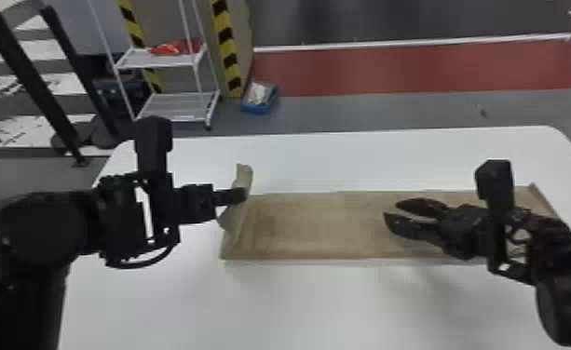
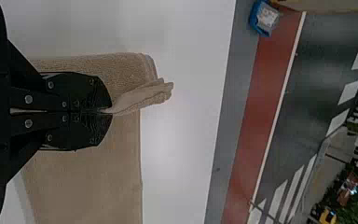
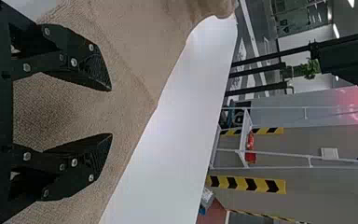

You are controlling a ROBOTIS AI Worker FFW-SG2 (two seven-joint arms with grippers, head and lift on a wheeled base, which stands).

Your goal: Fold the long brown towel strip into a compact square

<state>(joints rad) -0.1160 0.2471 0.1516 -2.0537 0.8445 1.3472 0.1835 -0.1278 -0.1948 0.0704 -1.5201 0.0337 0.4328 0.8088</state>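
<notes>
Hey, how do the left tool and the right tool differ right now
The left tool is shut, while the right tool is open. The left tool pinches lifted cloth at the left end of the brown towel strip; the right tool is over the right part and grips none of it. Both are black, with two flat fingers.

The long brown towel strip [image 1: 316,225] is laid out flat, lengthwise from left to right, across the white table [image 1: 298,307]. Its fabric is finely textured. At the left end, a bunched fold is pinched and raised, its loose tip left standing above the strip's far edge.
</notes>
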